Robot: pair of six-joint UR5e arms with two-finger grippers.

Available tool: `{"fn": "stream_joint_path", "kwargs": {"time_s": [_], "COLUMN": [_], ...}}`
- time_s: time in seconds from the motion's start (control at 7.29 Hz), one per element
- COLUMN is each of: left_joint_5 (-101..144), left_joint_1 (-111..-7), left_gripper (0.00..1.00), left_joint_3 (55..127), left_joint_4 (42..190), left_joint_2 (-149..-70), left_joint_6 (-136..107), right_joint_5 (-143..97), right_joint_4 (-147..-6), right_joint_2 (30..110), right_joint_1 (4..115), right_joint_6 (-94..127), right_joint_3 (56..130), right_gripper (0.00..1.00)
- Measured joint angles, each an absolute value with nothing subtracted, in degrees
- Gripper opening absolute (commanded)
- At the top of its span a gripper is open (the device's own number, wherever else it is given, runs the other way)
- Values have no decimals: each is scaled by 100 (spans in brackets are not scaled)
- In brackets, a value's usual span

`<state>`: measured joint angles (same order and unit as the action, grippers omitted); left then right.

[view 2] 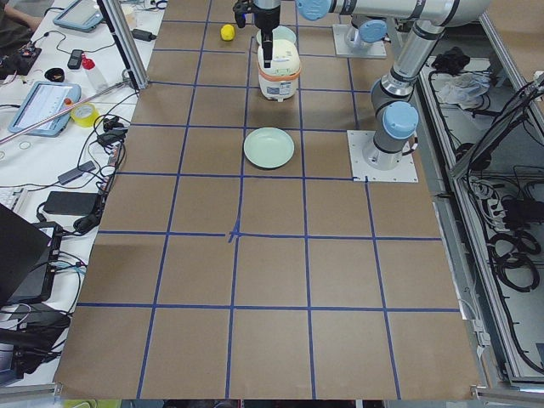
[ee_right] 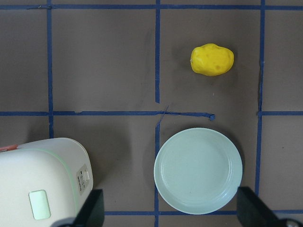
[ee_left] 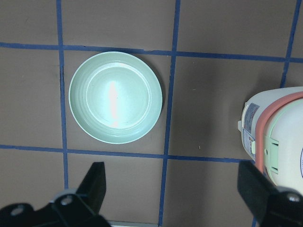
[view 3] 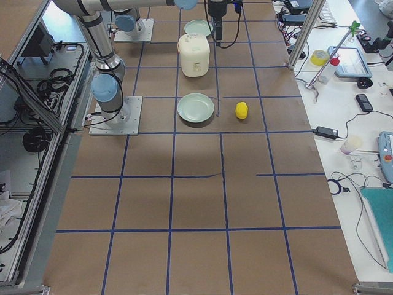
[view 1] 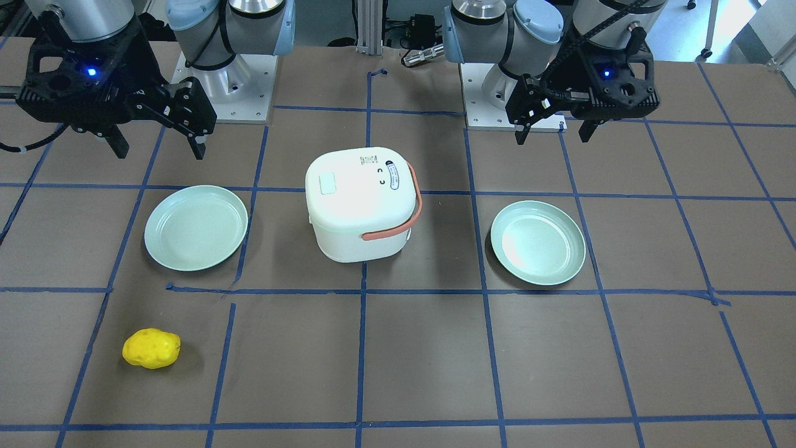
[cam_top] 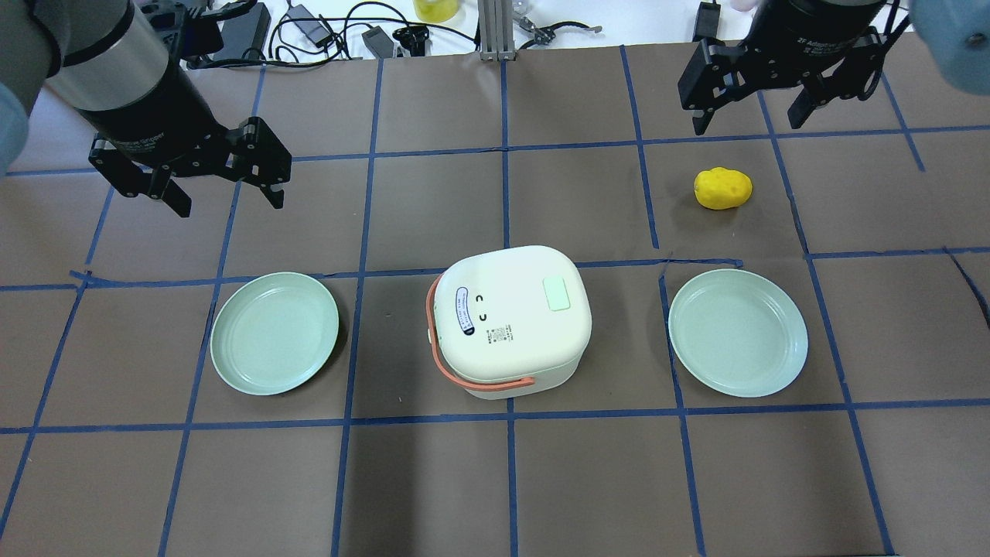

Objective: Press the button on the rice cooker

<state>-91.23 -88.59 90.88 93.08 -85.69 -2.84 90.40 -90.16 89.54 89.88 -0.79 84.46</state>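
Note:
The white rice cooker (cam_top: 506, 321) with an orange handle stands at the table's middle, lid closed. A pale green rectangular button (cam_top: 557, 294) sits on its lid; it also shows in the front view (view 1: 328, 184) and the right wrist view (ee_right: 39, 204). My left gripper (cam_top: 228, 197) hangs open and empty above the table, behind and to the left of the cooker. My right gripper (cam_top: 748, 124) hangs open and empty far back on the right. Neither touches the cooker.
A pale green plate (cam_top: 274, 333) lies left of the cooker and another (cam_top: 739, 333) lies right of it. A yellow lumpy potato-like object (cam_top: 723, 188) lies behind the right plate. Blue tape lines grid the brown table.

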Motion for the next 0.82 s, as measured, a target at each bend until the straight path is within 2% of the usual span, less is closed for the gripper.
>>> {"fn": "stream_joint_path", "kwargs": {"time_s": [0.82], "left_joint_5": [-9123], "left_joint_1": [-8859], "left_gripper": [100], "left_joint_3": [9088], "left_joint_4": [9308], "left_joint_2": [-8569], "left_joint_6": [-281], "right_joint_5": [8945], "right_joint_4": [-9019], "right_joint_2": [8932], "right_joint_1": [9100], "right_joint_6": [-50], "right_joint_3": [8612], "right_gripper": [99]}}
